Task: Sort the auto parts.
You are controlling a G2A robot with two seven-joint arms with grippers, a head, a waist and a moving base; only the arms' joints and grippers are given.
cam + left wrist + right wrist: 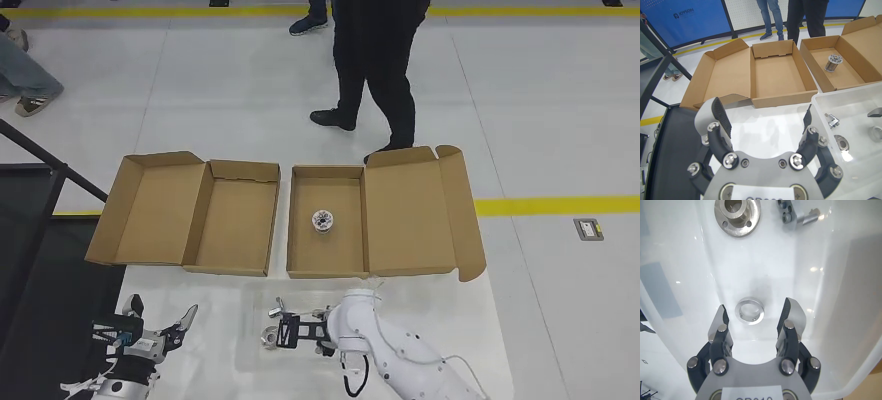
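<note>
Right wrist view is showing the right tool (755, 308) with its fingers spread, hanging inside a clear plastic bin (829, 294). A plain metal ring (750, 321) is lying flat on the bin floor in the gap between the two fingers. It is sitting a little closer to one finger than the other, and neither finger is touching it. Farther along the bin floor, well apart from the ring, a round flange (736, 231) with a bored hub is resting flat. Just beside the flange, a small block with bolts (791, 216) is lying on its side.

The left tool (762, 103) is hovering over the white counter (762, 123), beside the bin's near corner. Its fingers are also spread wide and are gripping nothing.

Beyond the bin, two open cardboard boxes are sitting side by side on the counter with their lids folded back. The left box (780, 75) is lying directly ahead of the left tool. The right box (848, 73) is holding a cylindrical metal part (833, 63), which is standing upright near the middle of the box floor, well apart from both tools.
</note>
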